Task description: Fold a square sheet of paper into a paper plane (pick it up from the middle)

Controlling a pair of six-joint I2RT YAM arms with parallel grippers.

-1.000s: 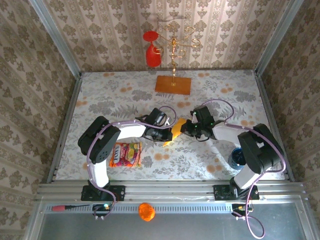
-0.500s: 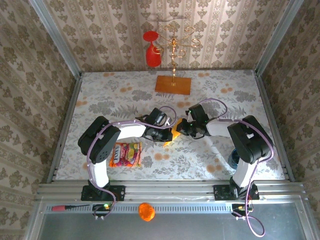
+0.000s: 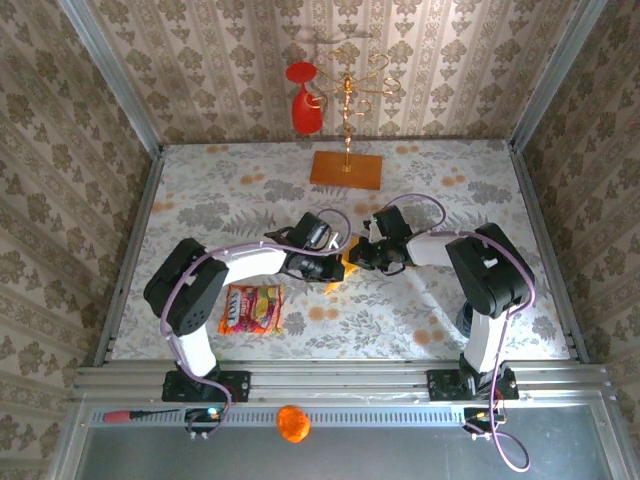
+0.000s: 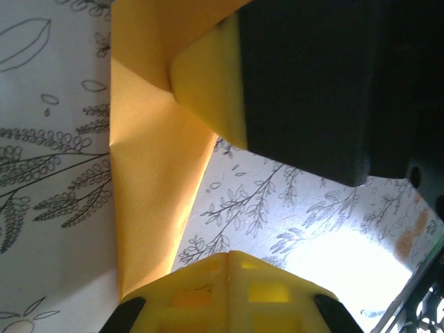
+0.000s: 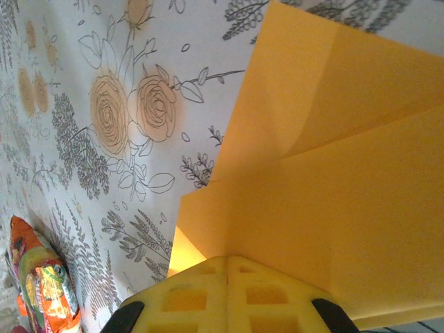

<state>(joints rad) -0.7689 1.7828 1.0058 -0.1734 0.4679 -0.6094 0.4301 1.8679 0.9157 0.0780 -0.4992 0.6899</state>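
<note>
The square sheet of paper [image 5: 326,208], creased with a few flaps folded but no dart shape yet, is just right of and beyond the snack packet [image 3: 252,308], with left gripper [image 4: 229,267] and right gripper [image 5: 227,274] both clamped on it; most folds remain, I'd judge.

1. A folded yellow-orange sheet of paper [image 4: 149,173] runs from the top edge down the left, one crease across it.
2. The left gripper [image 4: 227,277] has its yellow fingertips pressed together; the paper's lower end reaches them.
3. A black block [image 4: 326,83] with a yellow pad [image 4: 208,83], perhaps another gripper, overlaps the paper's top.
4. A floral tablecloth [image 4: 48,152] lies behind.
</note>
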